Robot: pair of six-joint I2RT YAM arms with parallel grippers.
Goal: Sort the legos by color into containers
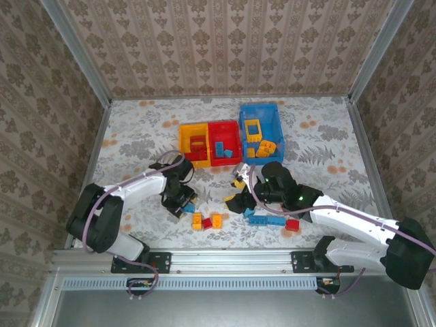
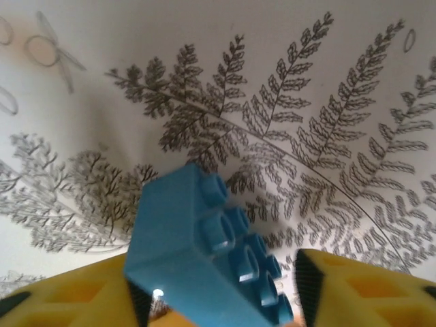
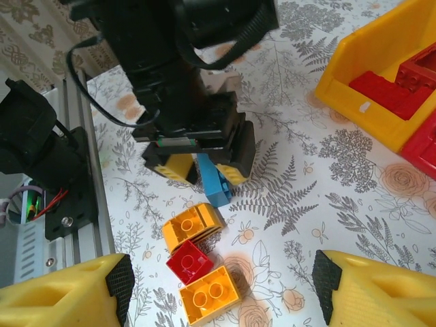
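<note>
The tabletop (image 1: 136, 129) wears a fern-and-flower print and is walled by damask wallpaper (image 1: 225, 48) between aluminium posts (image 1: 76, 49). At twelve o'clock stand the yellow bin (image 1: 181, 143), red bin (image 1: 223, 124) and blue bin (image 1: 276, 122), each holding bricks of another colour. Toward six o'clock lie two orange bricks (image 1: 197, 220) with a red brick (image 1: 206, 223) between them. At their three o'clock lie blue bricks (image 1: 259, 219) and a second red brick (image 1: 292, 224). The left claw (image 1: 184, 203), at seven o'clock, is closing around a glossy, studded, tilted blue brick (image 2: 197, 238). The right claw (image 3: 223, 272) gapes empty.
</note>
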